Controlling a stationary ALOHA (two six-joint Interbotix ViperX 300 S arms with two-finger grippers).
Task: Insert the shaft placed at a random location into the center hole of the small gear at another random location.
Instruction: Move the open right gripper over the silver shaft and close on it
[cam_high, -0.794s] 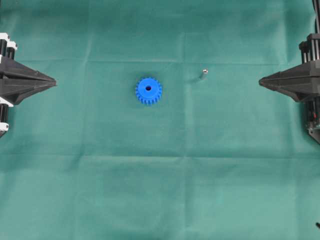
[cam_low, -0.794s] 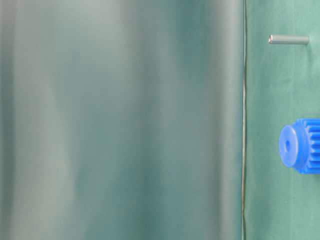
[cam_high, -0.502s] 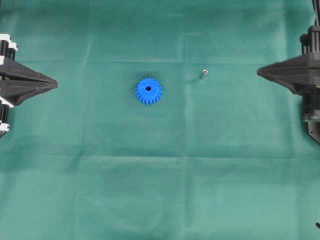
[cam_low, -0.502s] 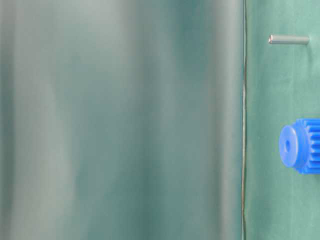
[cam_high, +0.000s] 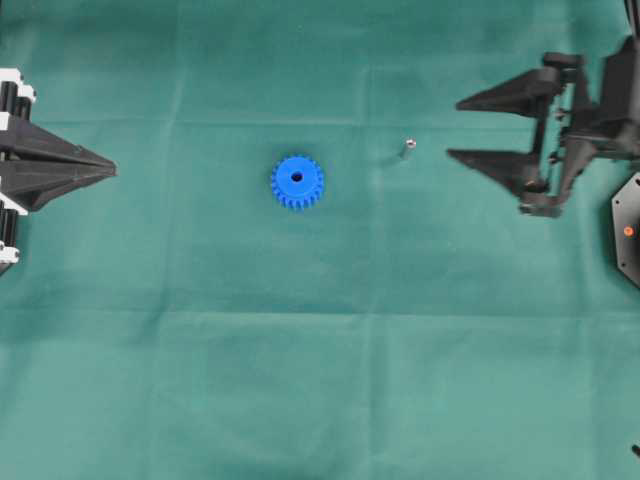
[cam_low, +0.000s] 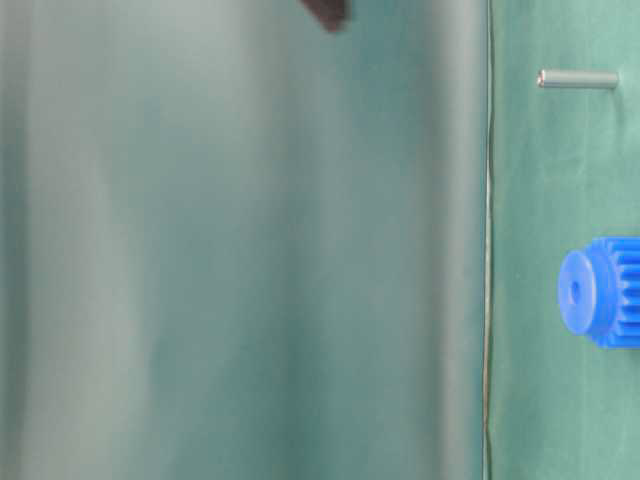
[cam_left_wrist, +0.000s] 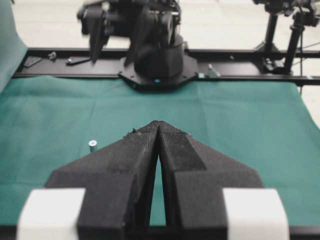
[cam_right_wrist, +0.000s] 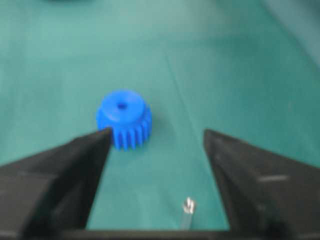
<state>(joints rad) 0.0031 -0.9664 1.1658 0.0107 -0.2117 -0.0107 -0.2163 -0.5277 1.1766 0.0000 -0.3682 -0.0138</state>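
The small blue gear (cam_high: 297, 182) lies flat on the green cloth, its center hole (cam_high: 296, 177) facing up; it also shows in the right wrist view (cam_right_wrist: 123, 118) and the table-level view (cam_low: 600, 291). The silver shaft (cam_high: 408, 148) stands upright to its right, and shows in the right wrist view (cam_right_wrist: 187, 207), the left wrist view (cam_left_wrist: 92, 145) and the table-level view (cam_low: 577, 79). My right gripper (cam_high: 453, 128) is open and empty, just right of the shaft. My left gripper (cam_high: 112, 168) is shut and empty at the far left.
The green cloth (cam_high: 320, 350) covers the table. The right arm's base (cam_left_wrist: 157, 65) and a black rail stand beyond the cloth's far edge in the left wrist view. A dark fingertip (cam_low: 325, 12) shows at the top of the table-level view.
My right gripper has opened wide and moved left toward the shaft. The left gripper, the gear and the shaft have not moved.
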